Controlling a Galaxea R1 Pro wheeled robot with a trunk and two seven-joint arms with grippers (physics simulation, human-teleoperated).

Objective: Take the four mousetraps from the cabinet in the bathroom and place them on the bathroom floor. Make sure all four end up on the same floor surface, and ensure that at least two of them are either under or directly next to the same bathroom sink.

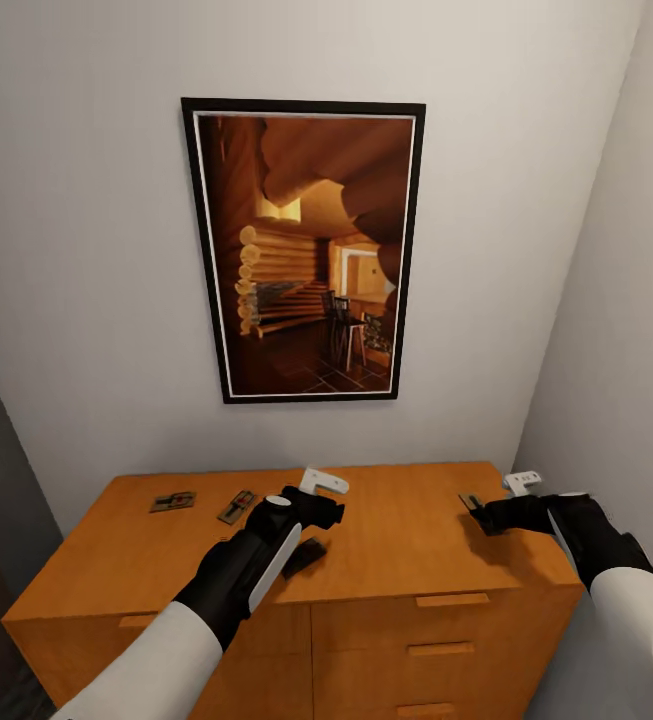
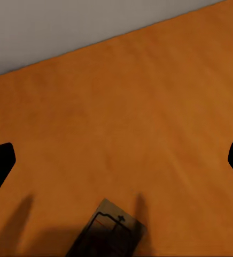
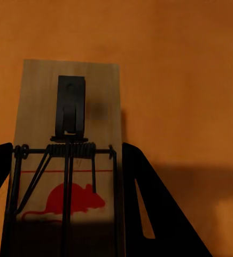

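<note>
My right tool (image 3: 63, 203), matt black with a plastic look, frames a mousetrap (image 3: 68, 139) of pale, lightly grained wood carrying dark wire metal parts and a flat red mouse print. The cabinet (image 1: 406, 530) under it is smooth orange-brown wood with a soft satin finish and faint grain. On the matt pale wall (image 1: 76, 250) behind hangs a picture (image 1: 306, 250) in a black frame.
</note>
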